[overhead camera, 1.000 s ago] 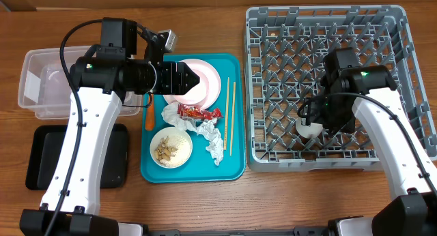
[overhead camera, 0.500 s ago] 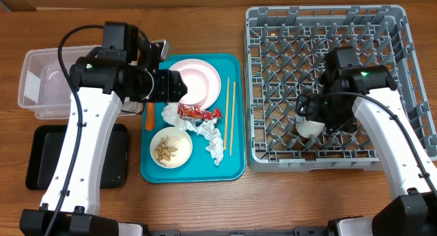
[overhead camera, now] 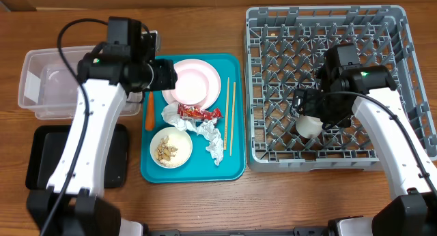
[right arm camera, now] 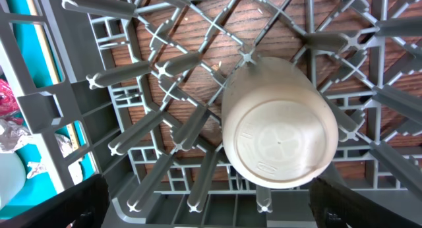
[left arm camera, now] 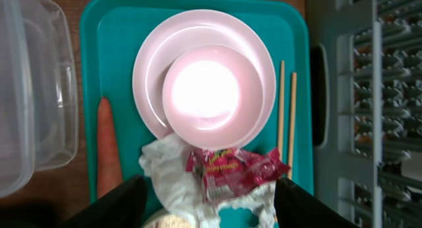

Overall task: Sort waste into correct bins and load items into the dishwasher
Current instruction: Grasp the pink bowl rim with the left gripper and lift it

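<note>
Desk [overhead camera: 205, 209], overhead and both wrist views.

- Left end effector [left arm camera: 208, 192]: fingers moderately apart, nothing between them; hung over the far half of the teal tray [overhead camera: 235, 169], above the wrapper and the plate.
- Right end effector [right arm camera: 208, 205]: jaws spread wide, empty; hung over the near left part of the dish rack [overhead camera: 273, 31], with the cup below it and apart from both fingers.
- Cup [right arm camera: 277, 132]: white, upside down, base facing up; stood among the pegs in the rack's near left area.
- Plate [left arm camera: 148, 63]: pale pink; lay at the far end of the teal tray.
- Empty bowl [left arm camera: 211, 89]: sat on the plate, off-centre.
- Chopsticks [overhead camera: 230, 116]: a pair, side by side; lay along the tray's right side.
- Red wrapper [overhead camera: 199, 112]: lay mid-tray, just near of the plate, touching the tissues.
- Tissues [overhead camera: 214, 142]: crumpled, white; lay around and near of the wrapper.
- Scrap bowl [overhead camera: 171, 148]: held beige nut scraps; stood at the tray's near left.
- Carrot [overhead camera: 149, 115]: lay along the tray's left edge.
- Clear tub [overhead camera: 34, 86]: stood at far left.
- Black tray [overhead camera: 41, 161]: lay on the desk, near of the tub.
</note>
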`<move>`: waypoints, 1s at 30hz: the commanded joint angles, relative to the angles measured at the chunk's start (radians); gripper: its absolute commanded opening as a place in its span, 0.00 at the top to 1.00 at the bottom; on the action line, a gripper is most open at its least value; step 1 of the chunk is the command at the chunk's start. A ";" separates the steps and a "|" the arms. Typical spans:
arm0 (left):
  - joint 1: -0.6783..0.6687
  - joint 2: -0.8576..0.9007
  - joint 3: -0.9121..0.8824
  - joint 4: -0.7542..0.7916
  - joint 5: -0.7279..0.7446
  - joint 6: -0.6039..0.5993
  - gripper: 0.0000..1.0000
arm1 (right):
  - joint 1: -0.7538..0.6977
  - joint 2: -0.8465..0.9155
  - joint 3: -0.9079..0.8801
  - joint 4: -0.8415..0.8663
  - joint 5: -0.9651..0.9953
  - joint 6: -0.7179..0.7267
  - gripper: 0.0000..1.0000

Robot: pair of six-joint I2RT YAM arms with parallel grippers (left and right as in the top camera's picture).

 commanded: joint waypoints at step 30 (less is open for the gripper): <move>-0.040 0.393 -0.020 0.161 -0.035 -0.088 0.62 | 0.002 -0.010 -0.003 0.016 -0.009 -0.003 0.00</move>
